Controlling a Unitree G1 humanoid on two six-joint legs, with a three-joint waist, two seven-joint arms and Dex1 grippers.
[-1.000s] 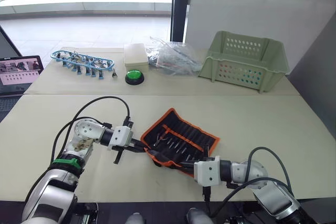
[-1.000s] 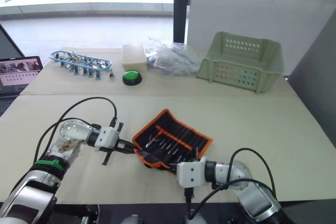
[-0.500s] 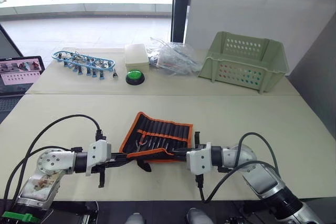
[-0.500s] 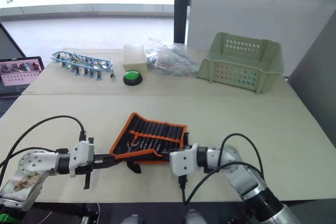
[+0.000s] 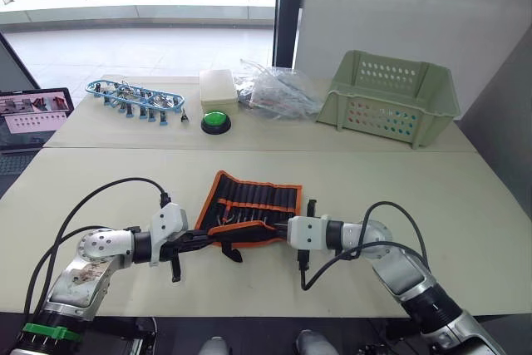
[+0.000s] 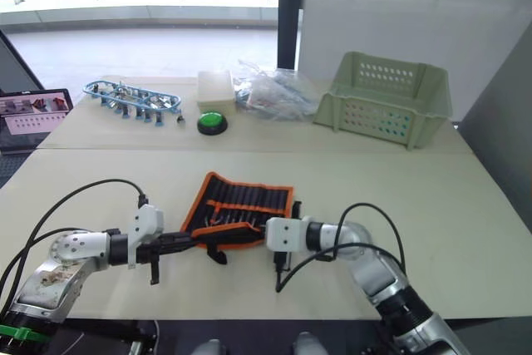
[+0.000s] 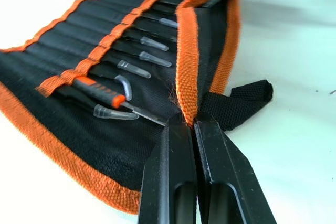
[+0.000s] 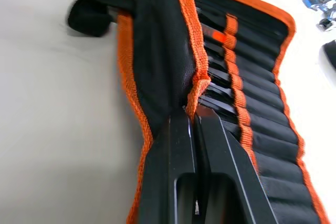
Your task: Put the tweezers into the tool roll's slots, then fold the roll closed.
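- Far left, a laptop (image 5: 33, 114) sits at the table's (image 5: 465, 205) edge, screen lit.
- Just right of it on the far side lies a blue-framed rack of small tools (image 5: 133, 99), then a cream box (image 5: 218, 86) with a green button (image 5: 215, 121) in front of it, and a heap of clear plastic bags (image 5: 278, 89).
- On the near side, the left gripper (image 5: 202, 239) reaches in low over the table, its 2 black fingers (image 7: 176, 171) pressed together on the orange trim of the tool roll's near flap.
- And there is the tool roll (image 5: 253, 205), lying open in the middle of the near table, between the 2 arms, its near edge turned up and over.
- The left wrist view shows the tweezers (image 7: 142, 56) already tucked in the slots (image 7: 100, 24), clear-capped tips sticking out in a row below the orange band; a black strap tab (image 7: 241, 98) lies on the table beside the flap.
- The right gripper (image 5: 281, 231) meets the same flap from the other end, fingers (image 8: 178, 150) clamped tight on the orange trim.
- Far right, at the back, a pale green perforated basket (image 5: 391, 97) stands well apart from the roll.
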